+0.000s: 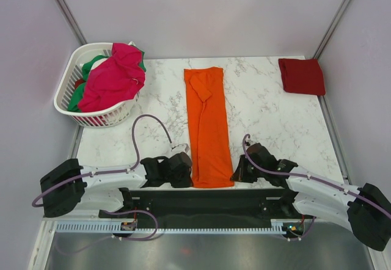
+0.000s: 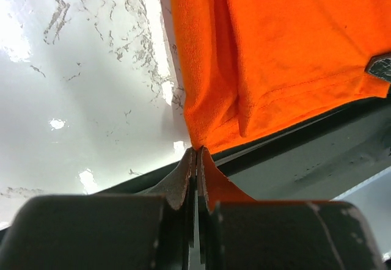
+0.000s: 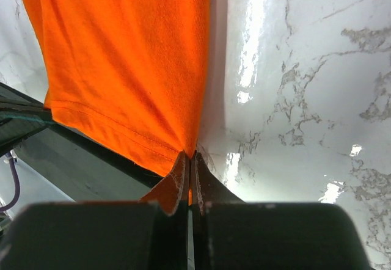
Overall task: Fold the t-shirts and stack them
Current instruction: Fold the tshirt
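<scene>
Both grippers are biting cloth: the left gripper [image 2: 195,155] is pinching the near-left hem corner of the orange shirt [image 1: 209,126], the right gripper [image 3: 188,157] the near-right one. The shirt is lying as a long narrow strip down the middle of the table [image 1: 269,117]. The end-to-end fold seems to be in hand. Next, I'd say, both corners need lifting together and carrying evenly toward the collar. Both arms are lying low, reaching inward, facing each other across the hem.
</scene>
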You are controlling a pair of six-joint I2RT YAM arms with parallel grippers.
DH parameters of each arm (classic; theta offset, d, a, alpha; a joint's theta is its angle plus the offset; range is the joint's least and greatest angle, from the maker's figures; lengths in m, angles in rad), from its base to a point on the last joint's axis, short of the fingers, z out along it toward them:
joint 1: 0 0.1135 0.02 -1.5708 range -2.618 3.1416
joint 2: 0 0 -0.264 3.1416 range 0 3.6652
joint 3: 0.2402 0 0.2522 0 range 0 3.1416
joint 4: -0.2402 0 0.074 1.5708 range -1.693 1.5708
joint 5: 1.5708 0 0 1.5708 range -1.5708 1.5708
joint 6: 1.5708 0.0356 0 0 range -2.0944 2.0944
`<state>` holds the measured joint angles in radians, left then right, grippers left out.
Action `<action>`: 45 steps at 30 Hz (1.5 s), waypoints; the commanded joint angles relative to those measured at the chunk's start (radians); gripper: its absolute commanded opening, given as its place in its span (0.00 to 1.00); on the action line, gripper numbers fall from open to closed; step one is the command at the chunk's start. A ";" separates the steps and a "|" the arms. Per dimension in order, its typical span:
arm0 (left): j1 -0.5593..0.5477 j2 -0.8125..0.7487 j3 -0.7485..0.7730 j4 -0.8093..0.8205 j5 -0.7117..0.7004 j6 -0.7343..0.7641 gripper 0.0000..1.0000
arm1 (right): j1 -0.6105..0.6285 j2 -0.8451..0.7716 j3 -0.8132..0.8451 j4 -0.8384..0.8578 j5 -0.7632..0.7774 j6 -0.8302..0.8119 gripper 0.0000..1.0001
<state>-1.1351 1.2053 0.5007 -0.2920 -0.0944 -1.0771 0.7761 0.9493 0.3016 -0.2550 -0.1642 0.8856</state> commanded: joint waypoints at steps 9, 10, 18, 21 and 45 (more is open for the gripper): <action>-0.008 -0.076 0.243 -0.245 -0.059 -0.004 0.02 | 0.002 -0.023 0.266 -0.222 0.098 -0.068 0.00; -0.008 -0.072 0.293 -0.295 -0.073 -0.003 0.02 | 0.003 -0.011 0.318 -0.240 0.110 -0.089 0.00; 0.087 0.010 0.479 -0.453 -0.166 0.090 0.02 | -0.021 0.187 0.563 -0.320 0.245 -0.229 0.00; 0.170 0.025 0.532 -0.458 -0.142 0.169 0.02 | -0.061 0.256 0.636 -0.323 0.262 -0.278 0.00; 0.517 0.549 1.065 -0.460 -0.070 0.519 0.02 | -0.294 0.806 1.131 -0.291 0.167 -0.451 0.00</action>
<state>-0.6464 1.7031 1.4872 -0.7544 -0.1757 -0.6418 0.4980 1.7199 1.3518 -0.5621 0.0212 0.4656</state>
